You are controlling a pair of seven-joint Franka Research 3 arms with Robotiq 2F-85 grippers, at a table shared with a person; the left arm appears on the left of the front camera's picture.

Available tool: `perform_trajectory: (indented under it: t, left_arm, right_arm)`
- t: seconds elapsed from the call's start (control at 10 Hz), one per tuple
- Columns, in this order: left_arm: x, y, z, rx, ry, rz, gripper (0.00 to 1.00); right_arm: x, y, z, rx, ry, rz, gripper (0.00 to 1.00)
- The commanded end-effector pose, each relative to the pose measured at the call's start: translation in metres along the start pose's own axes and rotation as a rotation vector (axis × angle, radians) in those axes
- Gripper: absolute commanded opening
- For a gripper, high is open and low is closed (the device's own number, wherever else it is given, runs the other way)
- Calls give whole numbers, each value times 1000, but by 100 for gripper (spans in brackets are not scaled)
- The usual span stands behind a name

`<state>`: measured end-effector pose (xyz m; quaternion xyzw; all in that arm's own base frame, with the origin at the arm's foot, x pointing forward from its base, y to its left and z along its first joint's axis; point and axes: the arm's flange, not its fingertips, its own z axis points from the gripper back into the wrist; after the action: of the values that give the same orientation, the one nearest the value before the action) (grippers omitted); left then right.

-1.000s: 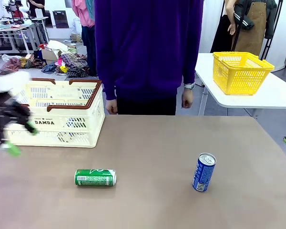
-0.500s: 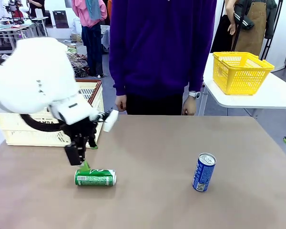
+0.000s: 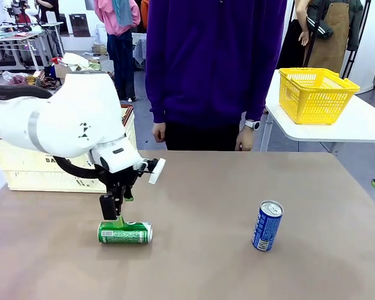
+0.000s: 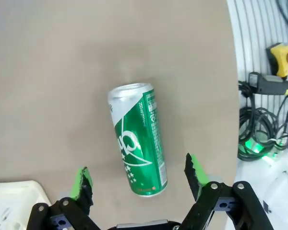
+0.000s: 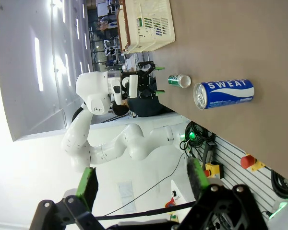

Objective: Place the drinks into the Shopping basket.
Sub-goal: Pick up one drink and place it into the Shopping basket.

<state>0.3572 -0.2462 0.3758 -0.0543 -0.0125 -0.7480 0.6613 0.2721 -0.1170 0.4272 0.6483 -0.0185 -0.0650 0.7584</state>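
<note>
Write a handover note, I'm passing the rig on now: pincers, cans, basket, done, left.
Left pincer: open, just above the green can, not closed on it.
Right pincer: open, holding nothing, far from both cans.
Green can lies on its side; blue can stands upright to its right; basket sits at the far left.
Done: neither can is in. Left: grasp green, carry to basket, then blue.
</note>
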Motion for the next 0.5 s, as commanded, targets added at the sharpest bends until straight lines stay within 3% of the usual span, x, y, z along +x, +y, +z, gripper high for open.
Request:
perform_trajectory:
  t: [0.0, 0.4]
  left_arm:
    - [10, 6, -14, -21, 19, 27, 100]
    - [5, 7, -57, -80, 116, 55, 100]
  right_arm:
    - [0, 4, -1, 16, -4, -11, 100]
    - [0, 4, -1, 16, -4, -11, 100]
